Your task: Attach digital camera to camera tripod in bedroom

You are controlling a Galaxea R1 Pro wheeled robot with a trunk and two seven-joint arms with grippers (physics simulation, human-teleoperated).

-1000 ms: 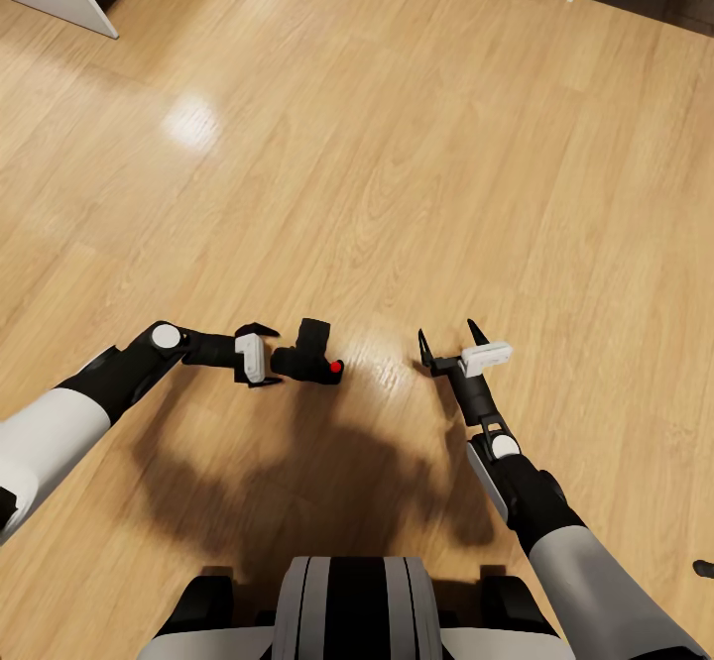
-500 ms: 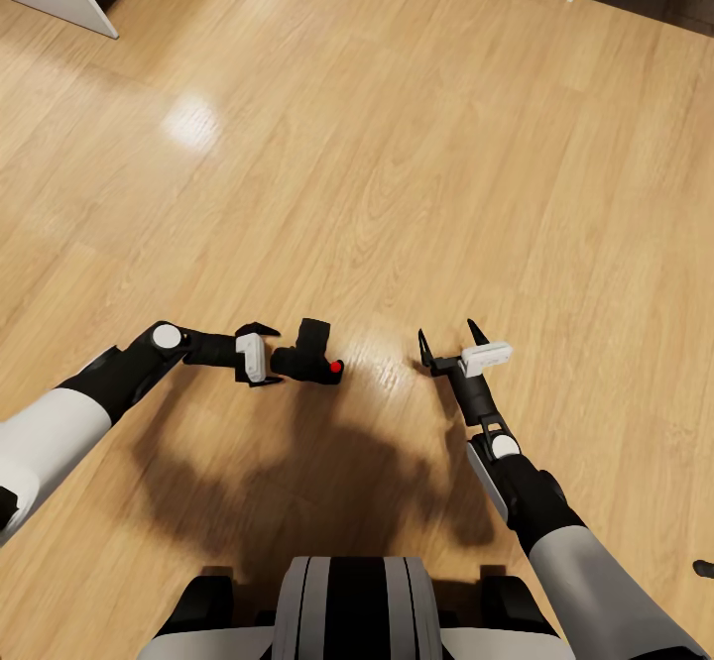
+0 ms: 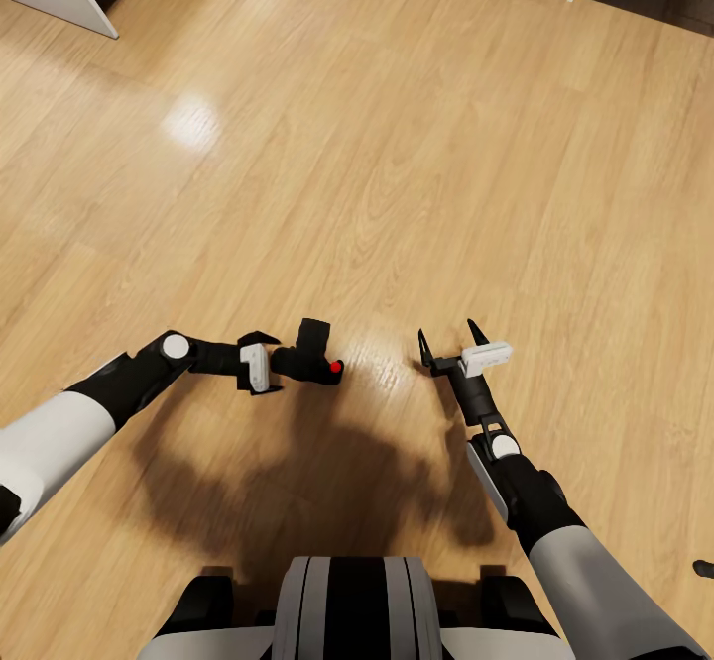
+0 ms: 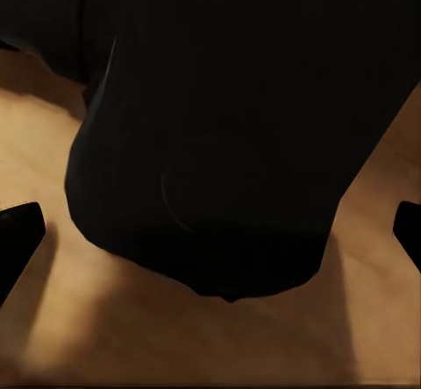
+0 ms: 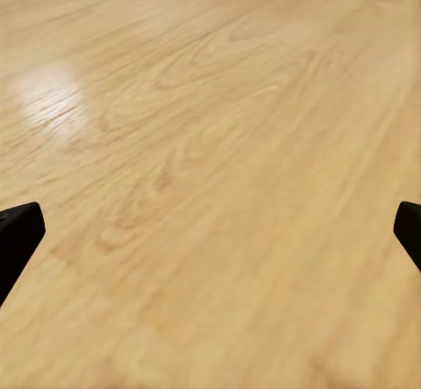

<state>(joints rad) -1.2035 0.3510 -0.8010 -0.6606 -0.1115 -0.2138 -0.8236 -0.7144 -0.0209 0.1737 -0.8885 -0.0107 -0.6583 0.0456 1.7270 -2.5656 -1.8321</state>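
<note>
Camera position: the digital camera [image 3: 309, 355] lies on the light wood floor [image 3: 397, 145], directly ahead of the left claw [image 3: 270, 363], its body already between the spread fingers. In the left wrist view the black body [image 4: 228, 126] looms between fingertips set wide apart, gripping nothing. Red button points toward the right claw [image 3: 446, 341], which hangs open and empty, well apart. Left arm is nearer.

— Any writing, labels or numbers to read here?
— None. The camera [image 3: 309, 356] shows no brand or marking, and the wood floor [image 3: 397, 145] is plain.
</note>
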